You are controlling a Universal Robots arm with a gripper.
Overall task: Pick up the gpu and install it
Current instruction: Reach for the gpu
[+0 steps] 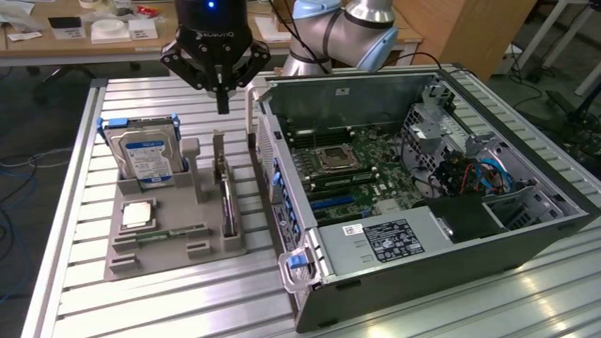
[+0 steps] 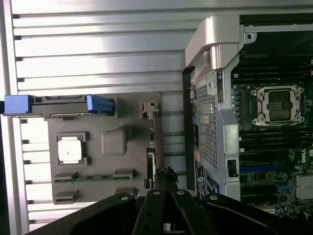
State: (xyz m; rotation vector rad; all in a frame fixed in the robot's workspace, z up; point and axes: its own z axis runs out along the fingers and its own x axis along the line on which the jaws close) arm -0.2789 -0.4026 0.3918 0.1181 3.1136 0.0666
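Black tool (image 1: 222, 105), closed on nothing, in open air above the top edge of the gpu (image 1: 225, 193)

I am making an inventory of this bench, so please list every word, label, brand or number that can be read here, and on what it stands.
"ROBOTIQ": on the body of the black gripper.
The blue label on the boxy silver hard drive: print too small to read.
The black label inside the open grey computer case: print too blurred to read.
The white sticker beside it: unreadable.
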